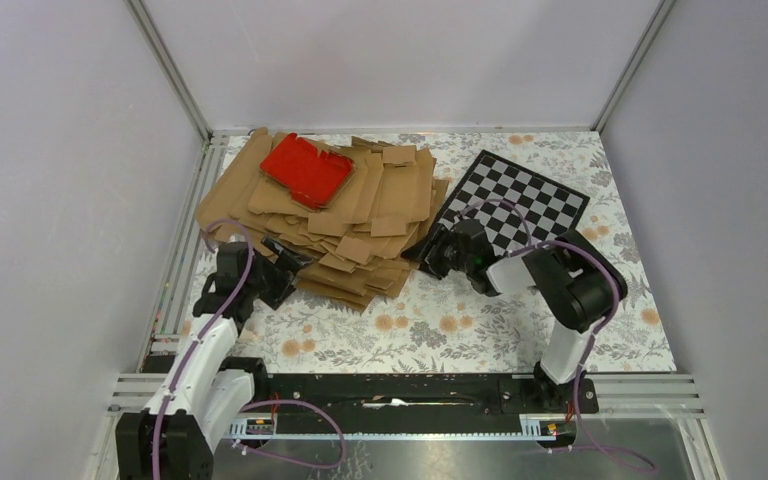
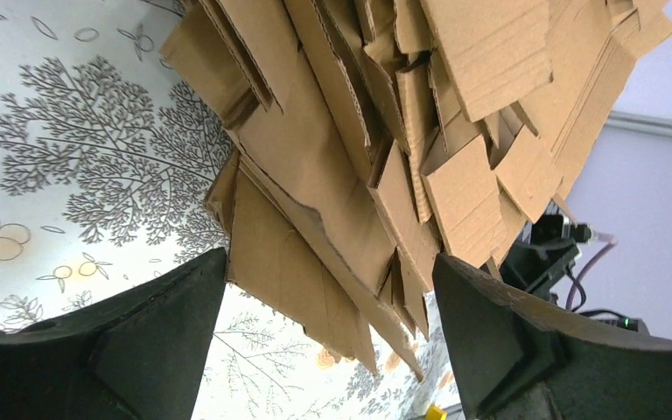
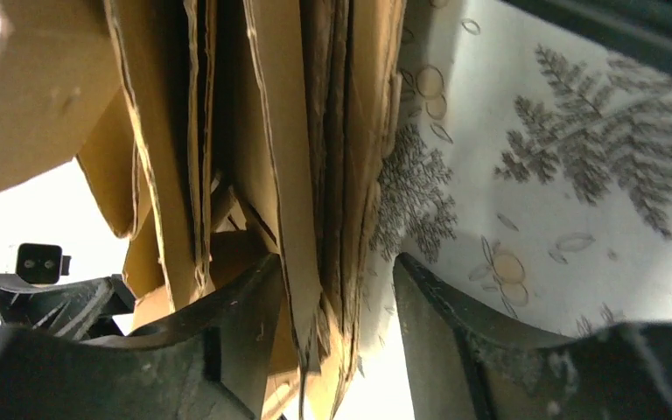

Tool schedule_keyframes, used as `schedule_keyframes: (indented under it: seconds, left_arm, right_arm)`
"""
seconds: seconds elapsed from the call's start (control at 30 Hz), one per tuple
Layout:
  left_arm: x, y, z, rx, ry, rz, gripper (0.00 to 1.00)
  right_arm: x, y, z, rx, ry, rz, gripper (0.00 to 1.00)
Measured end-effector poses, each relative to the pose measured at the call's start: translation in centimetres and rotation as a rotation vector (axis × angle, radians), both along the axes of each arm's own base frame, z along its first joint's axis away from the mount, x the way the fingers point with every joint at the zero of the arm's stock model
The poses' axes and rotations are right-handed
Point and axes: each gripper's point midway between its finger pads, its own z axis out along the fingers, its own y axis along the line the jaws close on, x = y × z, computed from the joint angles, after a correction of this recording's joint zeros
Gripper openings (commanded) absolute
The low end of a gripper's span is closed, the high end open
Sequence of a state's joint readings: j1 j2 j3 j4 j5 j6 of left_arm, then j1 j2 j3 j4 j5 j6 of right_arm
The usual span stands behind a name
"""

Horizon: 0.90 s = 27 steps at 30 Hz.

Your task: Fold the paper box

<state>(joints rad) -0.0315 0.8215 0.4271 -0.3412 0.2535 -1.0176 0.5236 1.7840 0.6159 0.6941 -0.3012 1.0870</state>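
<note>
The red paper box (image 1: 306,168) lies flat on top of a pile of brown cardboard blanks (image 1: 360,215) at the back left of the table. It shows in neither wrist view. My left gripper (image 1: 282,274) is open at the pile's near-left edge. In the left wrist view its jaws (image 2: 328,293) stand wide apart, with blank corners (image 2: 332,175) hanging just ahead of them. My right gripper (image 1: 423,256) is at the pile's right edge. In the right wrist view (image 3: 337,293) its jaws are apart around several blank edges (image 3: 302,219), with a gap to the right finger (image 3: 437,341).
A black-and-white checkered board (image 1: 520,200) lies at the back right, just behind my right gripper. The flowered tablecloth (image 1: 440,330) covers the table. Grey walls and metal frame rails (image 1: 175,80) enclose the sides and back.
</note>
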Motion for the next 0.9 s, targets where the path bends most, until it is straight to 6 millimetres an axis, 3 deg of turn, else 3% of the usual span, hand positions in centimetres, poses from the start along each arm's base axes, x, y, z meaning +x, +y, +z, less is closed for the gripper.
schedule_keyframes:
  seconds: [0.1,0.3,0.5,0.57,0.7,0.83,0.9]
  left_arm:
    - [-0.1,-0.8,-0.7,-0.028,0.008,-0.032,0.9]
    - [-0.2,-3.2,-4.0,-0.142,0.049,-0.109,0.87]
    - [3.1,-4.8,-3.1,-0.161,-0.086,-0.157,0.85]
    - [4.6,-5.3,-3.1,-0.168,-0.12,-0.161,0.83]
    - [7.7,-6.5,-4.2,-0.197,-0.136,-0.163,0.8]
    - [11.0,-7.8,-4.5,-0.222,-0.171,-0.171,0.79]
    - [12.5,-8.6,-4.1,-0.235,-0.177,-0.186,0.79]
  right_arm:
    - [0.8,0.9,-0.1,0.019,-0.008,0.005,0.5]
    - [4.0,2.6,-0.1,0.013,-0.023,0.006,0.41]
    - [10.0,4.8,0.5,-0.011,-0.061,0.003,0.42]
    - [12.7,5.2,1.1,-0.022,-0.089,-0.006,0.48]
    - [18.2,4.4,2.5,-0.046,-0.153,-0.043,0.69]
    - [21.2,2.2,3.6,-0.067,-0.182,-0.076,0.94]
    - [22.3,0.7,3.9,-0.096,-0.196,-0.089,0.99]
